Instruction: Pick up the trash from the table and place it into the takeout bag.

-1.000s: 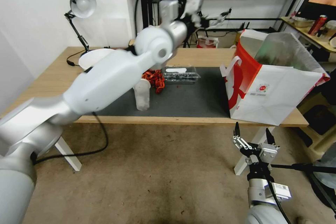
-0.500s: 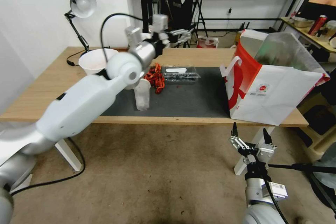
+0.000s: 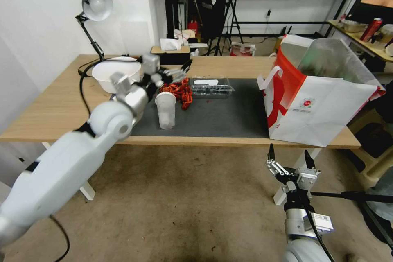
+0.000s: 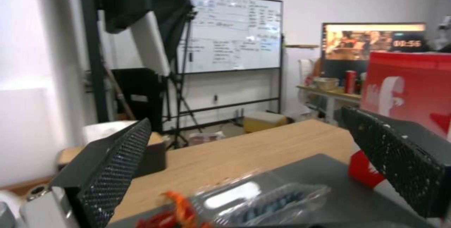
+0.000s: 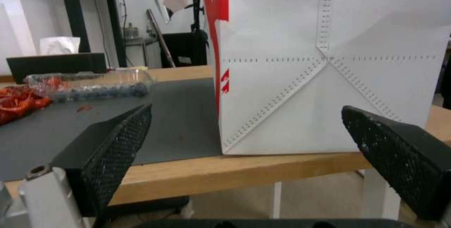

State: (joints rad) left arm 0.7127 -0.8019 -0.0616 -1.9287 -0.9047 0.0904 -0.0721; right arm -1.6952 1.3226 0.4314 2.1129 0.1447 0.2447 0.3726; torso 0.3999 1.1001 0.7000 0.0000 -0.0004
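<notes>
Light wood forms the table (image 3: 61,102), on which a dark grey mat (image 3: 221,118) is laid. In the head view, the left gripper (image 3: 177,74) is held above the mat's far left part, over a pile of orange-red crayfish shells (image 3: 180,90), with its fingers spread wide and nothing between them. A frosted clear cup (image 3: 166,109) stands upright on the mat just in front of the shells, and a clear plastic box (image 3: 212,86) lies beside the shells, toward the bag. A white bowl (image 3: 114,74) sits on the bare wood near a desk lamp (image 3: 93,12). The takeout bag (image 3: 323,110) stands open at the table's right end. The right gripper (image 3: 290,160) is parked low in front of the table edge, below the bag, fingers apart and empty.

In the left wrist view, wide-set fingers (image 4: 112,171) frame the clear box (image 4: 267,199), the shells (image 4: 178,210) and the bag's red side (image 4: 413,90).

In the right wrist view, open fingers (image 5: 117,143) frame the bag's white face (image 5: 329,62), with the box (image 5: 94,83) and shells (image 5: 16,101) seen farther along the mat (image 5: 178,115).
</notes>
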